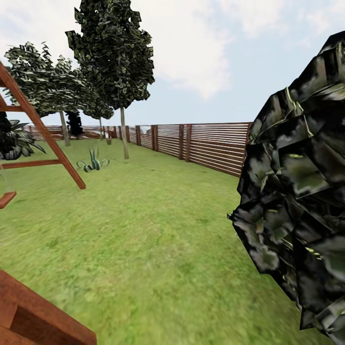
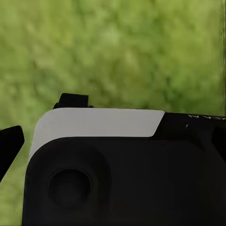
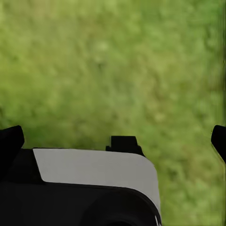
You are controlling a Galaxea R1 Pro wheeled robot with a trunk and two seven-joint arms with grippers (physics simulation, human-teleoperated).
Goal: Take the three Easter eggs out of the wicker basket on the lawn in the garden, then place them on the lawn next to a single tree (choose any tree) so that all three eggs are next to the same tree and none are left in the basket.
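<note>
Short, mottled green grass of the lawn (image 1: 143,230) spreads across the garden to a slatted brown wooden fence (image 1: 211,146) along its far edge. Leafy trees with slim pale trunks (image 1: 124,139) stand near the fence, a spiky green plant (image 1: 93,162) in front of them. At left rises a reddish-brown wooden swing frame (image 1: 45,136); dark green blocky foliage (image 1: 297,191) crowds the right side close to the camera. Each wrist view looks past a black-and-white robot body at blurred grass, with dark finger tips of the left gripper (image 2: 10,143) and right gripper (image 3: 113,136) at the picture edges; they seem spread apart, though I cannot tell for certain.
</note>
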